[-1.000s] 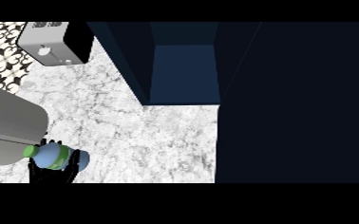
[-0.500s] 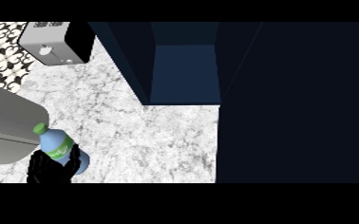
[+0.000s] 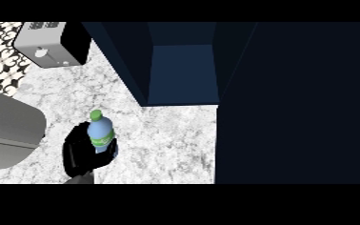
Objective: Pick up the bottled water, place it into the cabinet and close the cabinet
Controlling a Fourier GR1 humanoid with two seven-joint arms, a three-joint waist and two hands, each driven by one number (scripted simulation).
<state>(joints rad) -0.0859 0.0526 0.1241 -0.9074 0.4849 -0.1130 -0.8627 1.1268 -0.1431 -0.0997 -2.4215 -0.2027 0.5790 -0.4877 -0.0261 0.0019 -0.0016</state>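
The bottled water (image 3: pixel 100 134) is blue with a green cap and a green label, and it shows at the lower left of the head view. My left hand (image 3: pixel 81 155) is curled round its lower half, hiding the base, and holds it over the marble counter (image 3: pixel 165 138). The cap points up the view. The dark blue cabinet (image 3: pixel 183 71) stands open up and to the right of the bottle, well apart from it. Its door (image 3: pixel 288 105) is swung out and fills the right side. My right hand does not show.
A silver and black toaster (image 3: pixel 53 43) sits at the back left of the counter. A large rounded grey shape (image 3: pixel 17 133) fills the left edge beside my hand; I cannot tell what it is. The cabinet's left wall (image 3: pixel 126 62) juts toward the bottle.
The left hand has come up from the lower edge with the bottle, moving right and a little up. The bottle now shows with its cap up. The grey shape has stayed put.
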